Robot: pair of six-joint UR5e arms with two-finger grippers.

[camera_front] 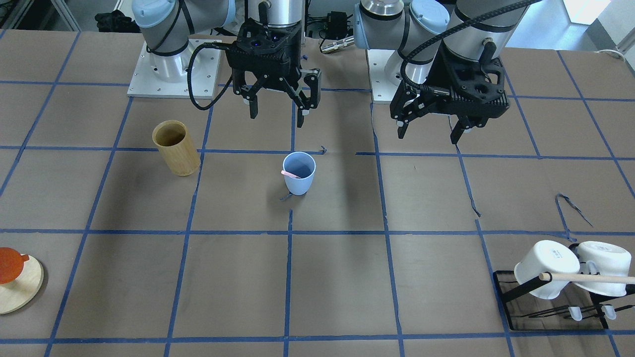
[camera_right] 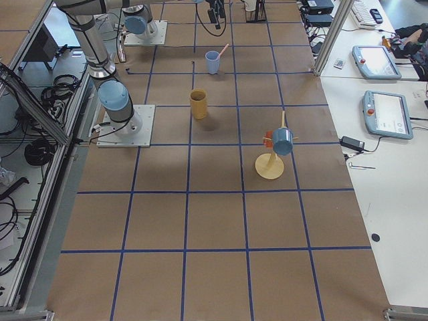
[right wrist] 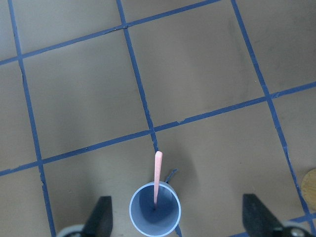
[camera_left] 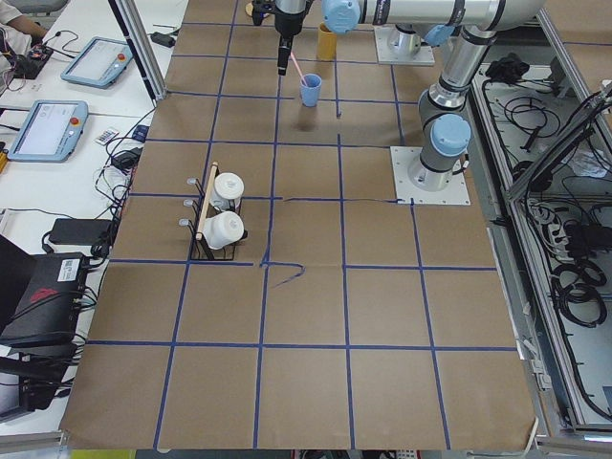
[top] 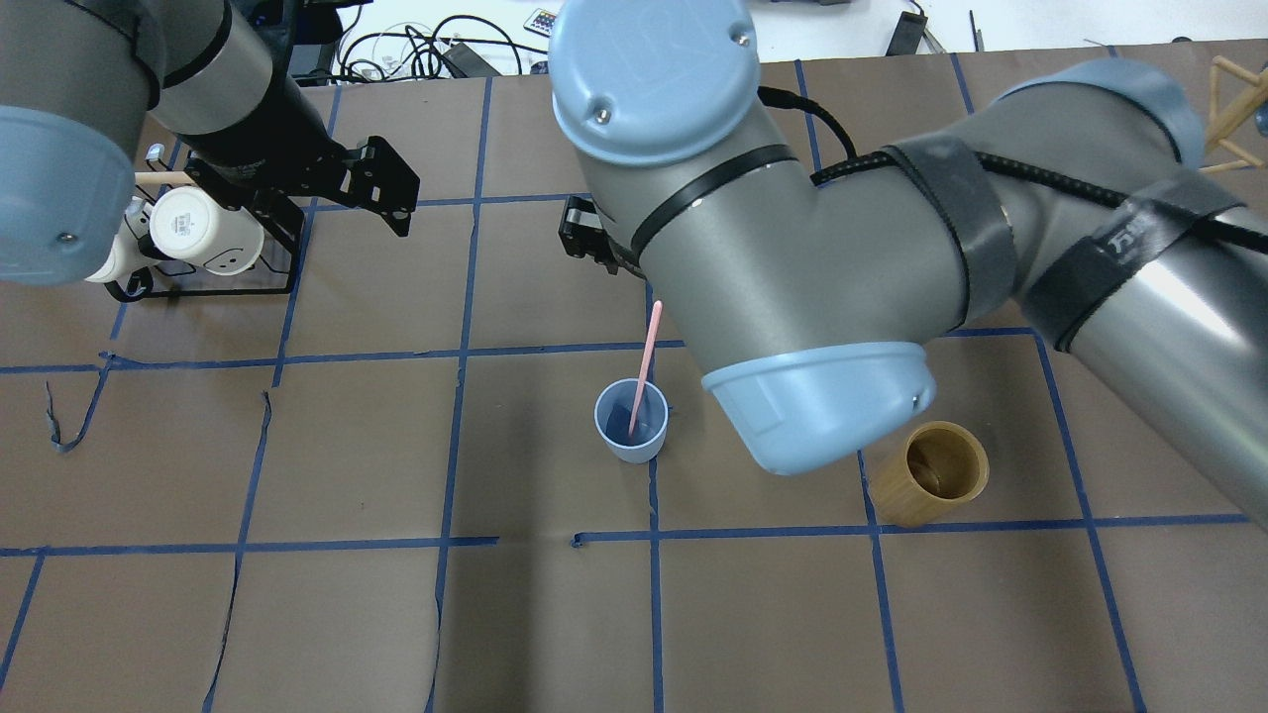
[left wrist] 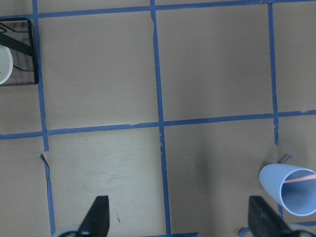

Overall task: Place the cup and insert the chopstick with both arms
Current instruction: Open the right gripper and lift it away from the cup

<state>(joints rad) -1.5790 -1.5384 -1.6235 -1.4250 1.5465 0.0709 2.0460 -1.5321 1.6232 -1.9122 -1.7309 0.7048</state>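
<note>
**Both claws open and empty, chopstick in the blue cup**

We see the right claw hanging above the tabletop with its jaws spread wide and nothing between them. In its wrist view the two dark fingers stand at either side of the frame, and the blue cup sits low in the gap between them, apart from both. In the front-facing view the claw hangs on the robot's side of the cup.

The left claw is also spread open and holds nothing (its own camera shows only bare paper between the fingers). The cup shows at the lower right edge of that view, well apart from the claw.

The blue cup stands upright near the middle of the tabletop, beside a crossing of the blue tape lines. The pink chopstick rests with its lower end inside the cup and leans over the rim on the side away from the robot.

A bamboo cup stands upright on the right arm's side, apart from the blue cup. A black rack holding two white mugs sits at the far corner on the left arm's side. A round wooden stand sits at the opposite edge.
</note>
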